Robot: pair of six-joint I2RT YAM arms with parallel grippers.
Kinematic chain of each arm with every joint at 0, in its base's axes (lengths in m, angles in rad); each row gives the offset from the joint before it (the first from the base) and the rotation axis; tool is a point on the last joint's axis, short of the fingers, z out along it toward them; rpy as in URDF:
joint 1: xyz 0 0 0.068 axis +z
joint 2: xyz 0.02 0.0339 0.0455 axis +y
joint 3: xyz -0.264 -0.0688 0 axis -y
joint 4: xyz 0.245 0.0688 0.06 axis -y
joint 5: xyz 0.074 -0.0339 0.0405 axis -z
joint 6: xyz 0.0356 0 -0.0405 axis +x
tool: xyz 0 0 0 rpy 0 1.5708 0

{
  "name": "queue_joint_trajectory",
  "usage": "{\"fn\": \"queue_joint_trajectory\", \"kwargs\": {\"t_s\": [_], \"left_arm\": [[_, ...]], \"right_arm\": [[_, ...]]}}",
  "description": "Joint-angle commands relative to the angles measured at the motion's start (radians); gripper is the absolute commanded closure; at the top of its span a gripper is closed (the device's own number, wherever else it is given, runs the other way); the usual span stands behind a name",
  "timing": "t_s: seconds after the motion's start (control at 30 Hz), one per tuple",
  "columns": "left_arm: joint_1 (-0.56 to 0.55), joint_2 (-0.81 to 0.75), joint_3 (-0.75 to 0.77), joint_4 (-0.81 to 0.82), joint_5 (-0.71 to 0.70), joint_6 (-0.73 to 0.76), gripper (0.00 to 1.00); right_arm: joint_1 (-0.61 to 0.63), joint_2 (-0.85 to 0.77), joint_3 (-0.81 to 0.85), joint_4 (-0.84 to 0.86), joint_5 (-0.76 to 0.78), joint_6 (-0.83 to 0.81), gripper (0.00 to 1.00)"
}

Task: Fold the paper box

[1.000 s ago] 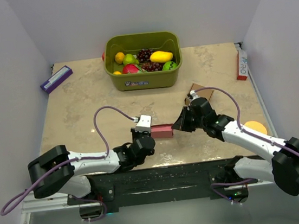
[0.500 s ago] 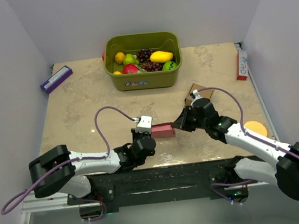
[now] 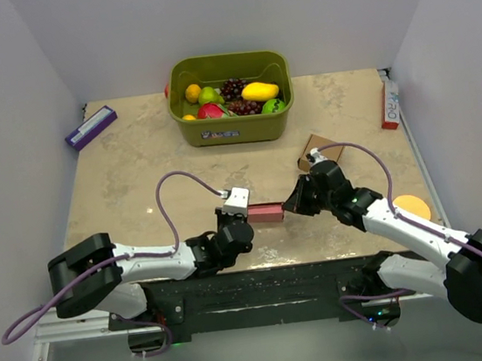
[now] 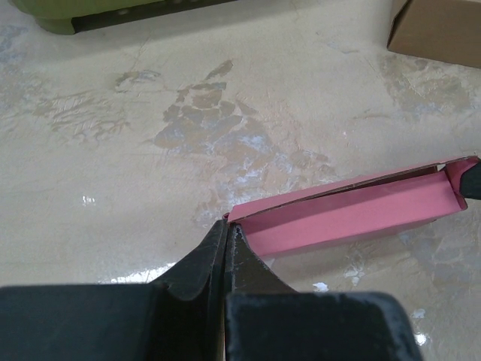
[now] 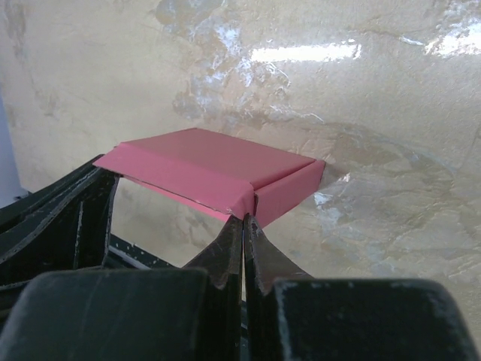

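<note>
Shifted a little rightward since a second ago, the left gripper [image 3: 246,212] pinches the thin left end of the paper box [image 3: 265,213], jaws pressed together. Opposite it, the right gripper [image 5: 244,220] is likewise closed tight on the card edge at the box's right end. Between them the pink box hangs level, just above the table [image 3: 135,176], near its front edge. A brown box [image 3: 320,147] lies behind the right gripper, and a green fruit bin [image 3: 235,129] stands farther back.
</note>
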Motion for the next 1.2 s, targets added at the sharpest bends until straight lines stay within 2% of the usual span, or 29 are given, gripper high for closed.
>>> {"fn": "queue_joint_trajectory", "kwargs": {"t_s": [0.0,0.37,0.73,1.0,1.07,1.13,1.17], "left_arm": [[-0.004,0.055,-0.038,-0.19,0.042,-0.001,1.0],[-0.017,0.065,-0.006,-0.196,0.056,0.002,1.0],[-0.025,0.064,0.015,-0.215,0.071,-0.013,1.0],[-0.027,0.07,-0.001,-0.222,0.056,-0.015,1.0],[-0.028,0.068,-0.004,-0.221,0.048,-0.01,1.0],[-0.027,0.068,-0.006,-0.219,0.047,-0.002,1.0],[-0.027,0.068,-0.006,-0.218,0.045,-0.001,1.0]], "right_arm": [[-0.009,0.003,0.016,-0.071,0.082,-0.069,1.0],[-0.003,0.022,0.008,-0.08,0.098,-0.103,1.0],[0.152,0.048,0.048,-0.164,0.317,-0.066,1.0],[0.185,0.016,0.086,-0.235,0.359,-0.038,0.99],[0.186,0.0,0.114,-0.256,0.343,-0.031,0.85],[0.185,-0.018,0.138,-0.262,0.339,-0.019,0.75],[0.186,-0.024,0.146,-0.266,0.339,-0.015,0.66]]}}
